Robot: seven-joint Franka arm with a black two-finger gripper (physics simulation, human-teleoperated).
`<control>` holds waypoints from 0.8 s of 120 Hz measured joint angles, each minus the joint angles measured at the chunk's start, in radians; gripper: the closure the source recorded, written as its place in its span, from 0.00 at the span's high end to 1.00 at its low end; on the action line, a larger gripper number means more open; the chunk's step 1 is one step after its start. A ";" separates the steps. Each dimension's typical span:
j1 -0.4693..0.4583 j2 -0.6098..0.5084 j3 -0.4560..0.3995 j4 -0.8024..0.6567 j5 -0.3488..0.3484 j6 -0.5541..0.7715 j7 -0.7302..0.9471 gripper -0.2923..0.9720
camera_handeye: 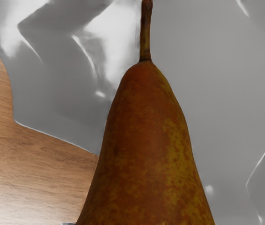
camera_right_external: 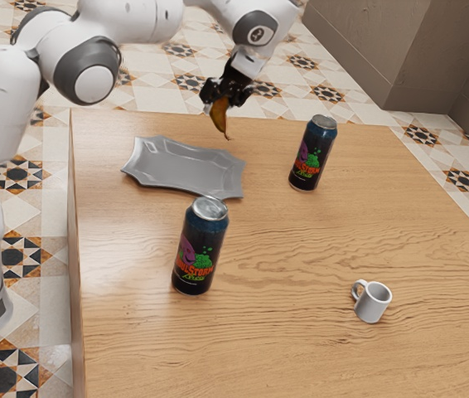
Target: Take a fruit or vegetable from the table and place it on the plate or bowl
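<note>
Brown and speckled, the long pear (camera_right_external: 219, 120) hangs with its stem downward in the black two-finger gripper (camera_right_external: 221, 101). The fingers press on its wide end from two sides, so the fruit is pinched and lifted off the light wooden table (camera_right_external: 301, 332). In the exterior view it is in the air above the far edge of the grey metal plate with scalloped rim (camera_right_external: 176, 166), not touching it. In the wrist view the pear (camera_handeye: 146, 154) points its thin stem (camera_handeye: 145, 33) toward the shiny grey plate (camera_handeye: 231, 93) below. A strip of the wooden table (camera_handeye: 25, 159) shows beside the plate's wavy rim.

One dark drink can with purple and green print (camera_right_external: 200, 245) stands upright just near of the plate. A second can of the same kind (camera_right_external: 312, 152) stands upright toward the exterior view's right of the plate, apart from it. A small white mug (camera_right_external: 372, 300) sits nearer and further to the exterior view's right, well apart from the plate.
</note>
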 joint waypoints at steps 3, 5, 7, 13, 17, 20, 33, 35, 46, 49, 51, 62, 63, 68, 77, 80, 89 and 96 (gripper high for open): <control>-0.001 -0.013 0.000 -0.021 -0.008 -0.003 0.000 0.45; -0.001 -0.022 0.000 -0.037 -0.014 -0.005 -0.001 0.45; -0.001 -0.032 0.000 -0.052 -0.019 -0.006 -0.001 0.44; -0.002 -0.067 0.001 -0.097 -0.032 -0.010 -0.002 0.44; -0.002 -0.092 0.000 -0.130 -0.039 -0.012 -0.003 0.45; -0.002 -0.111 0.000 -0.154 -0.043 -0.013 -0.003 0.44; -0.007 -0.211 -0.001 -0.268 -0.059 -0.015 -0.009 0.45; -0.008 -0.222 -0.001 -0.281 -0.061 -0.015 -0.009 0.45; -0.019 -0.249 -0.002 -0.315 -0.067 -0.014 -0.014 0.45; -0.020 -0.251 -0.002 -0.319 -0.068 -0.013 -0.015 0.45; -0.021 -0.252 -0.002 -0.320 -0.069 -0.013 -0.016 0.45; -0.023 -0.253 -0.002 -0.324 -0.071 -0.011 -0.019 0.49; -0.024 -0.253 -0.002 -0.325 -0.071 -0.011 -0.019 0.51; -0.025 -0.252 -0.002 -0.325 -0.072 -0.012 -0.021 0.58; -0.024 -0.251 -0.003 -0.325 -0.073 -0.014 -0.023 0.66; -0.024 -0.251 -0.003 -0.325 -0.073 -0.014 -0.023 0.67; -0.023 -0.249 -0.003 -0.323 -0.073 -0.015 -0.025 0.71; -0.018 -0.229 -0.011 -0.317 -0.071 -0.019 -0.026 0.73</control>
